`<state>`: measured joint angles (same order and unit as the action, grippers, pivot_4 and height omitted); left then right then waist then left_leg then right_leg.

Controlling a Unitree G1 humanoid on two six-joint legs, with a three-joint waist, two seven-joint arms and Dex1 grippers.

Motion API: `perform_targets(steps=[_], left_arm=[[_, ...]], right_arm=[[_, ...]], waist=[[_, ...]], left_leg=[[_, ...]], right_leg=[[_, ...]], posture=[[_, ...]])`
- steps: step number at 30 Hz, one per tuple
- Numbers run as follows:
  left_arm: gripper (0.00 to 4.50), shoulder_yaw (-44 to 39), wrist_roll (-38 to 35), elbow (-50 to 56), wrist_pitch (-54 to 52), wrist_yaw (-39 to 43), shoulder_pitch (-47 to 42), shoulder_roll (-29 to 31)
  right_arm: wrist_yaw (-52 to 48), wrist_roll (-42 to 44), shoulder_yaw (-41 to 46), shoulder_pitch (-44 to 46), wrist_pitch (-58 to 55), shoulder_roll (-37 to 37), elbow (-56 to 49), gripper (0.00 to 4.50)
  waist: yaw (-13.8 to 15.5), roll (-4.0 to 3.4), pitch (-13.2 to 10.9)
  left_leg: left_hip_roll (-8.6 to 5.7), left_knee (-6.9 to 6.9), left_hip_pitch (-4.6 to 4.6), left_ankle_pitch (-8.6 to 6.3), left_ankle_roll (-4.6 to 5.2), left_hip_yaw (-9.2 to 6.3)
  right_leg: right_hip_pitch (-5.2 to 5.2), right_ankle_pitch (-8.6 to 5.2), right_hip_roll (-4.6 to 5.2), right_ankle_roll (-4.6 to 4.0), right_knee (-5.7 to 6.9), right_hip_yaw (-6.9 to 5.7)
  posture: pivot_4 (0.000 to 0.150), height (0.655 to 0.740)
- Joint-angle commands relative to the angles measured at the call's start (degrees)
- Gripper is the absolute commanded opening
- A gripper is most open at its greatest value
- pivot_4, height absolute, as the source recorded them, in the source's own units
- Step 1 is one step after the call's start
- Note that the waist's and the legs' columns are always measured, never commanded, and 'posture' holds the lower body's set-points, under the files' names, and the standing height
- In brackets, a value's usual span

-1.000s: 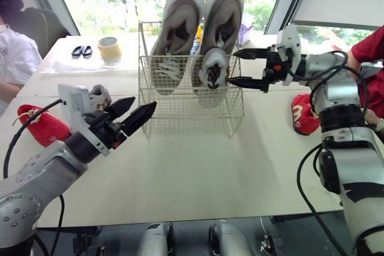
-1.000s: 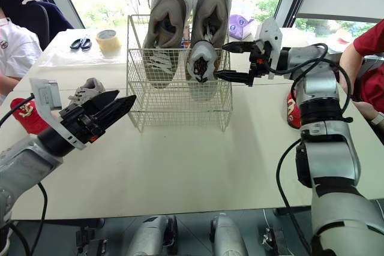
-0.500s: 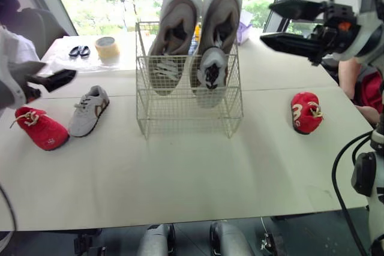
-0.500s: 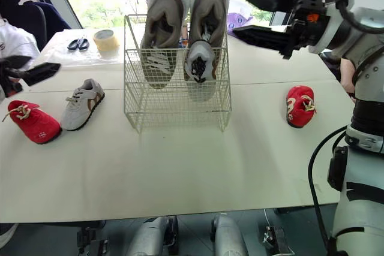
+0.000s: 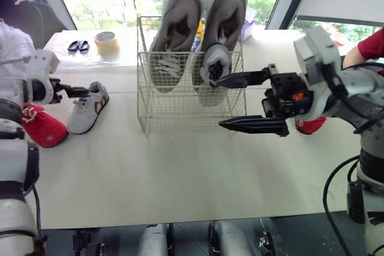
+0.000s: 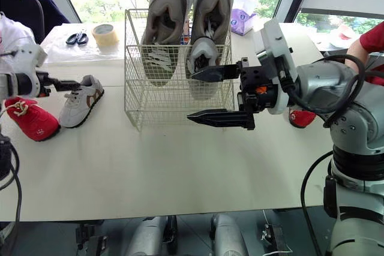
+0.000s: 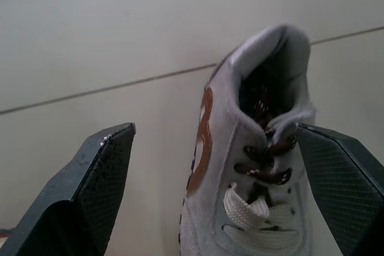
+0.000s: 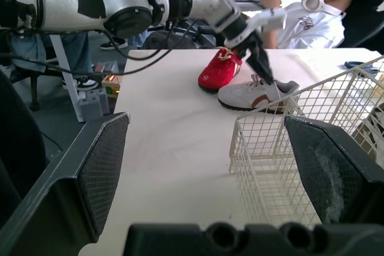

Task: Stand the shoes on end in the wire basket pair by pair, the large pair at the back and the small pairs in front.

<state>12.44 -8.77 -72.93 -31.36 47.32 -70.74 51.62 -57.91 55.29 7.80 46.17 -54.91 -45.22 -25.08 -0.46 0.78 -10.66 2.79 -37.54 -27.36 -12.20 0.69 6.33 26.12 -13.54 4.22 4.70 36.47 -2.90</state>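
At the far left of the tabletop (image 5: 180,172) a small red shoe (image 5: 43,127) lies on its sole. Just beside it lies a small white shoe (image 5: 87,109) with a brown stripe and pale laces; no brand can be read on it. The left gripper (image 6: 71,84) hangs at this shoe's heel. In the left wrist view its fingers (image 7: 105,166) stand wide apart, one on each side of the heel, holding nothing.

Behind them, near the window, lie black scissors (image 5: 78,45) and a roll of tape (image 5: 108,42), its label too small to read.

The wire basket (image 5: 186,112) stands mid-table. At its back the large grey pair (image 5: 180,34) stands on end, toes down, heels rising above the rim. The left one bears white laces across its front. In front of the right large shoe a small grey-white shoe (image 5: 213,73) also stands on end. A purple packet (image 6: 243,23) lies behind the basket, its print unreadable.

The right gripper (image 6: 191,97) hovers above the tabletop at the basket's right front corner, its fingers spread wide and empty, pointing towards the robot's left. Partly hidden behind it, a second small red shoe (image 6: 300,118) lies on the tabletop, well apart from the first. A person's red sleeve (image 5: 366,49) shows at the far right.
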Motion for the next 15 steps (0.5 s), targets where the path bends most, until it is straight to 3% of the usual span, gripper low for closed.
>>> perform_targets(steps=[1,4,11,15], left_arm=[[4.37,-2.29,3.52,-3.08,1.99,-2.39,0.60,-1.48],[3.57,-4.55,4.79,-3.99,2.72,-4.05,1.61,-3.43],[0.19,-8.88,6.38,-3.39,1.89,-2.63,-0.05,-4.21],[0.03,-15.03,3.05,-1.50,-1.23,-4.56,-4.01,-1.60]], right_arm=[[2.90,2.47,1.46,0.51,-0.31,0.25,-2.20,4.49],[4.86,3.87,1.29,0.69,-0.83,0.26,-2.67,4.50],[6.54,4.80,1.03,0.53,-0.62,-0.64,-2.02,4.50],[5.99,4.82,0.83,0.51,-0.65,-1.42,-1.56,4.50]], waist=[[-0.02,0.00,0.00],[0.14,0.01,0.00],[0.26,0.01,0.02],[0.65,0.09,-0.02]], left_leg=[[0.01,-0.09,0.00,-0.02,0.03,-0.01],[0.00,-0.44,0.00,-0.12,0.19,-0.08],[-0.01,-0.63,0.09,-0.11,0.20,-0.24],[-0.05,-0.65,0.05,-0.13,0.24,-0.23]], right_leg=[[0.00,0.00,0.00,0.00,0.09,0.00],[-0.01,-0.10,0.12,0.12,0.56,-0.01],[-0.15,-0.10,0.28,0.11,0.78,-0.11],[-0.15,-0.09,0.31,0.12,0.77,-0.13]], posture=[[0.150,0.7351],[0.150,0.7351],[0.150,0.7351],[0.150,0.7351]])
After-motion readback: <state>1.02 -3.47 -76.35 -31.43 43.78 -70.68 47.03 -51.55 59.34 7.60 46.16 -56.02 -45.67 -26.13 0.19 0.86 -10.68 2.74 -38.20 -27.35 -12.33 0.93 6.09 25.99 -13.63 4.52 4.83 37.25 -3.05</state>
